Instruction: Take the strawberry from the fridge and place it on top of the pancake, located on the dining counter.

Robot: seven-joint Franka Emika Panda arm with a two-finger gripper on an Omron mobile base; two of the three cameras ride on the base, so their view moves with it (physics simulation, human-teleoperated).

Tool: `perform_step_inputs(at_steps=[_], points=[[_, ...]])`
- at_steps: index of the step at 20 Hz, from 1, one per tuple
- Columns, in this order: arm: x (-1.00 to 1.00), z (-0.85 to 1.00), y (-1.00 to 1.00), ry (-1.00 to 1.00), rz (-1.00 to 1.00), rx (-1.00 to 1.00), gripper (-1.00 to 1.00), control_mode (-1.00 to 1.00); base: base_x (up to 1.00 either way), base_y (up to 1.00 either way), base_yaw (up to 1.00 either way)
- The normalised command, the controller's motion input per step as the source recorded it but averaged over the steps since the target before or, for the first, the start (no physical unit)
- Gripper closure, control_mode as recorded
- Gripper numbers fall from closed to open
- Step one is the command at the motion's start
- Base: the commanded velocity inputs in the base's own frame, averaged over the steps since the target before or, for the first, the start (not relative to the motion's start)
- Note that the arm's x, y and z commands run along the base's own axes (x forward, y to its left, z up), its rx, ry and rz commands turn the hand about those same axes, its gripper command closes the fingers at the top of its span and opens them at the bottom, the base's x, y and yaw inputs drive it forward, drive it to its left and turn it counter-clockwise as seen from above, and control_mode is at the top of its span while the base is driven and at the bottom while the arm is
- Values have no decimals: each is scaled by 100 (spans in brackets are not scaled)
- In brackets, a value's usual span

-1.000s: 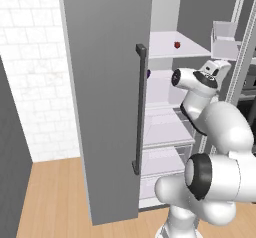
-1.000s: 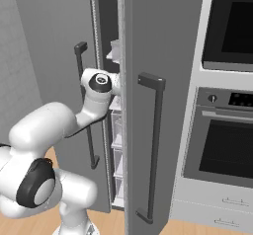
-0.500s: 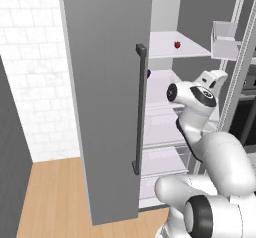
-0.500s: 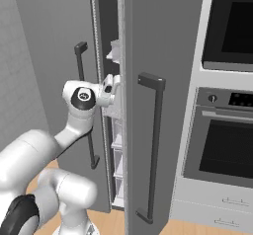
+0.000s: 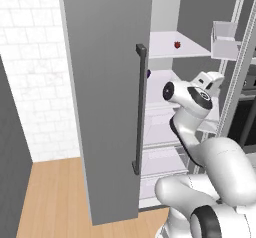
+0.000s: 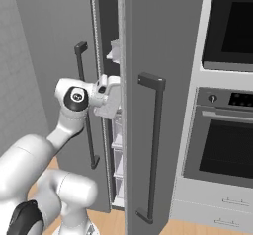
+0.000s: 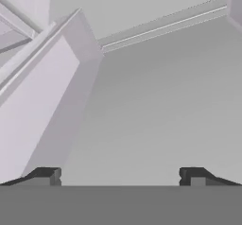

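You face the fridge point(image 5: 107, 82), a tall matte grey unit with its left door swung open toward you. Each of its two doors carries one long dark bar handle point(image 5: 139, 109). Inside, the shelves point(image 5: 170, 49) are flat, pale white and smooth; a translucent box-shaped bin point(image 5: 225, 39) hangs on the inner side of the right door.

You can count one strawberry point(image 5: 177, 45): a tiny red berry resting on the upper shelf, toward its back. One small dark purple fruit point(image 5: 148, 73) sits on the shelf below, partly hidden by the door edge.

In the right base view, a black-glass oven point(image 6: 225, 140) with a steel front stands right of the fridge.

The arm point(image 5: 190, 117) rises from the base, bends at the elbow and reaches into the gap between the doors at mid height, below the strawberry's shelf. The wrist is level and the hand points into the interior.

The gripper point(image 7: 121, 174) is spread wide with nothing between its fingertips point(image 7: 47, 174). In the hand view it faces smooth grey and white interior panels. It is well apart from the strawberry.
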Motion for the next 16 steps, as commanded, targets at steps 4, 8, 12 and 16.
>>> perform_step_inputs(at_steps=[4, 8, 12, 16], points=[[-35, 0, 7, -4, 0, 1, -100, -100, 0, 0, 0], [0, 0, 0, 0, 0, 0, -100, 100, -76, 85, 0], [0, 0, 0, 0, 0, 0, -100, 100, -9, 95, 0], [0, 0, 0, 0, 0, 0, -100, 100, 77, 26, 0]])
